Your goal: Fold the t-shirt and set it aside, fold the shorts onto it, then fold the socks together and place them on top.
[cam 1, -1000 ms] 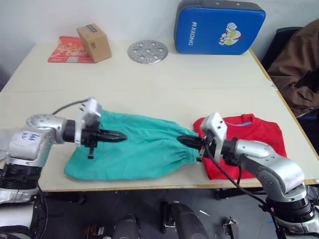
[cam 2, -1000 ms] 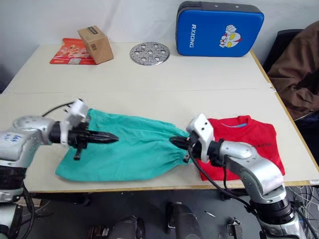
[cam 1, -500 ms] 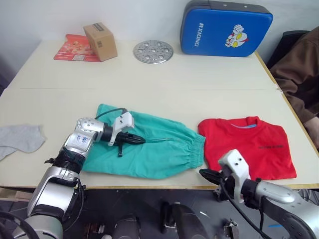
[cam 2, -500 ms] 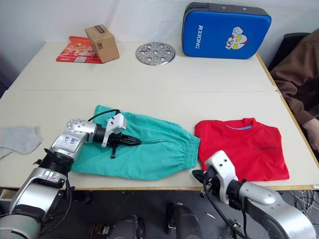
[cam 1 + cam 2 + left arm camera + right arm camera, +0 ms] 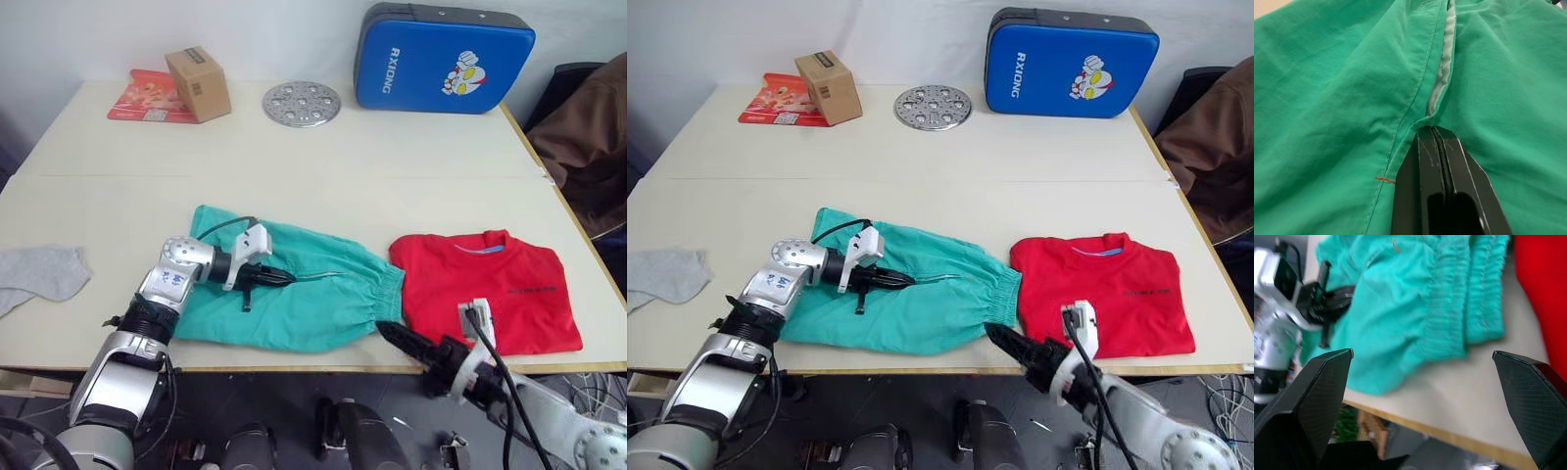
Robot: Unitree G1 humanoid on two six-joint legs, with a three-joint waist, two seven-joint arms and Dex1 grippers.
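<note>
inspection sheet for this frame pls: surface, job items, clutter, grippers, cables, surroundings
Surface: cream table, two panels joined by a seam.
Job's things: red t-shirt folded flat; teal shorts spread beside it; grey socks at the table's left edge.
Clutter: cardboard box, red packet, perforated metal disc, blue pad.
Grippers: left gripper shut, resting on the shorts; right gripper open at the front edge, holding nothing.
Cables: black wrist cable over the shorts.
Surroundings: brown fabric at right.
</note>
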